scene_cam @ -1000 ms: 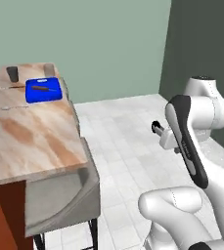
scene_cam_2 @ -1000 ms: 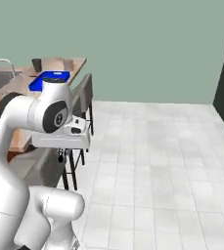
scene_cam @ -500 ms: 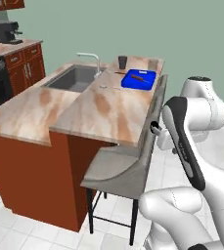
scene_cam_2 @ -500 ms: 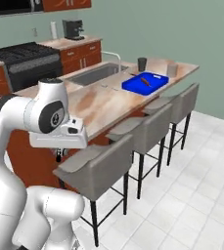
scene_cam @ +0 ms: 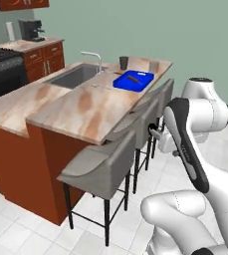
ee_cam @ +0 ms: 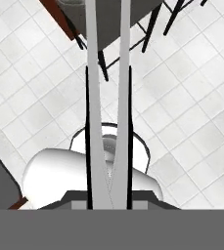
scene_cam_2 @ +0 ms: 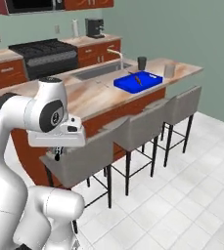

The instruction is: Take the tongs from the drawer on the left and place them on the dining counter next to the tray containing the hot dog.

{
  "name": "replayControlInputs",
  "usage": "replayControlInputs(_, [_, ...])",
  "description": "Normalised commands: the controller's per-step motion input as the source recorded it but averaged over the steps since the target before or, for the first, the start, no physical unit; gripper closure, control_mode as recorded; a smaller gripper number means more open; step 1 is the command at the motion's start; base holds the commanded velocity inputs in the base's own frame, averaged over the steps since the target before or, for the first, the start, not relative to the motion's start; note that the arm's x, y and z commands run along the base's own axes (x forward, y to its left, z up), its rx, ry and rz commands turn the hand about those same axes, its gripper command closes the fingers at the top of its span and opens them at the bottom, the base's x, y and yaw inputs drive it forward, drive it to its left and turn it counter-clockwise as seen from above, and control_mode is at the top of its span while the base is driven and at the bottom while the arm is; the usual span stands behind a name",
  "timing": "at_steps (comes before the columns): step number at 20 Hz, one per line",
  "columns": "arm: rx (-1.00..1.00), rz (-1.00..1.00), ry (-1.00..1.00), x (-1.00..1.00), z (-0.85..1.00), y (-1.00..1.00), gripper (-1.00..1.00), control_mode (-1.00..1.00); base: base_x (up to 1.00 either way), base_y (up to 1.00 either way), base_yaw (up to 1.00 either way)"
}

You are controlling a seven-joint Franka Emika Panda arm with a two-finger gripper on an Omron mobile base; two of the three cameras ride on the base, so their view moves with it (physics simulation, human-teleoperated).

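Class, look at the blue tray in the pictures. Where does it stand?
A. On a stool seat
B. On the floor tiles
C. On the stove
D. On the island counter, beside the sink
D: the blue tray lies flat on the island counter, just beside the sink, with a dark cup behind it.
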Motion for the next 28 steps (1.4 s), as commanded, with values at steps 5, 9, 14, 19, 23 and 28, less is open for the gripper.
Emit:
replayControlInputs(5, [0.00,0.00,0.00,0.00,0.00,0.00,1.00,1.00,0.17,-0.91,0.46])
replayControlInputs(9, [0.00,0.00,0.00,0.00,0.00,0.00,1.00,1.00,0.46,-0.63,0.72])
replayControlInputs(14, [0.00,0.00,0.00,0.00,0.00,0.00,1.00,1.00,0.45,-0.82,0.65])
replayControlInputs(19, [0.00,0.00,0.00,0.00,0.00,0.00,1.00,1.00,0.24,-0.98,0.43])
replayControlInputs(23, [0.00,0.00,0.00,0.00,0.00,0.00,1.00,1.00,0.42,-1.00,0.30])
replayControlInputs(28, [0.00,0.00,0.00,0.00,0.00,0.00,1.00,1.00,0.51,-1.00,0.33])
